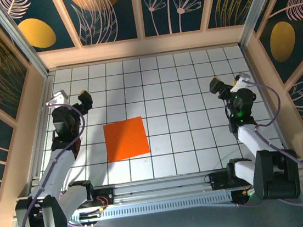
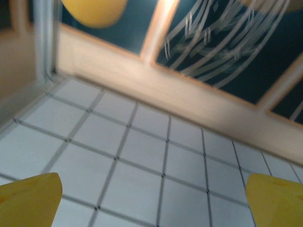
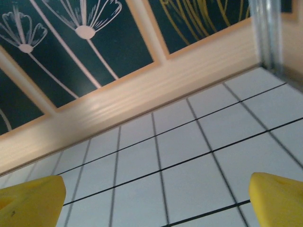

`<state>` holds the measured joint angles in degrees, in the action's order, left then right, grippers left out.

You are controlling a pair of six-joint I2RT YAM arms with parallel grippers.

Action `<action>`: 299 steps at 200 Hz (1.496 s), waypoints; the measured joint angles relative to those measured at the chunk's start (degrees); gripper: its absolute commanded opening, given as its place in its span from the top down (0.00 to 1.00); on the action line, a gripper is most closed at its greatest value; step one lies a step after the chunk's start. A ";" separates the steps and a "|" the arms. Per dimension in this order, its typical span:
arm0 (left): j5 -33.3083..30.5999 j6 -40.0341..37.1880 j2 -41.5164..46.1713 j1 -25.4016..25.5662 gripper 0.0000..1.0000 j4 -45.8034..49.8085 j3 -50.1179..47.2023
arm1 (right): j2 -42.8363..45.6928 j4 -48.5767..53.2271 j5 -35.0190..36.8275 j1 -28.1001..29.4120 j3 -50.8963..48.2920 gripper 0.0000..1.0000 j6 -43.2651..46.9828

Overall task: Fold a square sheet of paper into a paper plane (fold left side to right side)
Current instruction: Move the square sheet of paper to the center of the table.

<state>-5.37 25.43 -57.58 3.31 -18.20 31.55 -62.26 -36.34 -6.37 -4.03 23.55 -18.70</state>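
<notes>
**Flat orange sheet, both pincers wide and empty**

The square sheet of paper [image 1: 126,139] lies flat on the bench [image 1: 198,135], left of the middle and toward the near edge, turned slightly off the grid lines. It looks unfolded, with no crease that I can see.

My left pincer [image 1: 85,96] hangs above the bench beyond the sheet's far left corner, apart from it. In the left wrist view it [image 2: 151,203] is spread wide with bare tiles between the yellow fingertips [image 2: 28,198]. My right pincer [image 1: 216,85] is well apart on the right side of the bench. In the right wrist view it [image 3: 151,198] is just as wide and holds nothing.

I judge the sheet to be very light, thin and limp. It should bend at a touch, slide easily on the smooth tiles, and crumple or tear if pinched hard. Because it lies flush, no edge stands up for me to grab. I would take it at the left edge near a corner, working one finger under to lift it. My right pincer could press the right side down so the sheet does not skate away as the left side comes over.
</notes>
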 measured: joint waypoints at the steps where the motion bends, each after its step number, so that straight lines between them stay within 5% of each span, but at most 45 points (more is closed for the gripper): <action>1: 0.33 0.17 0.02 0.00 0.04 0.31 0.02 | 0.11 0.31 -0.15 0.00 0.07 0.01 -0.11; 45: 16.02 9.40 -0.26 1.03 0.18 12.31 -0.22 | 3.52 11.26 -8.96 0.02 0.94 0.01 -7.34; 95: 22.77 15.87 -0.28 10.43 0.36 18.08 -2.60 | 3.61 17.57 -12.74 3.45 0.94 0.02 -10.60; 186: 25.68 20.70 -14.23 19.96 0.59 15.93 -6.10 | 0.59 20.39 -7.87 11.65 4.22 0.01 -10.12; 299: 23.06 21.86 -29.31 25.51 0.67 8.04 -1.18 | 0.31 21.42 -5.40 11.76 4.22 0.02 -9.16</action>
<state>17.69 47.29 -86.89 28.82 -10.15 30.37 -61.95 -14.92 -11.77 7.73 27.77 -27.86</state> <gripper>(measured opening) 0.334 0.986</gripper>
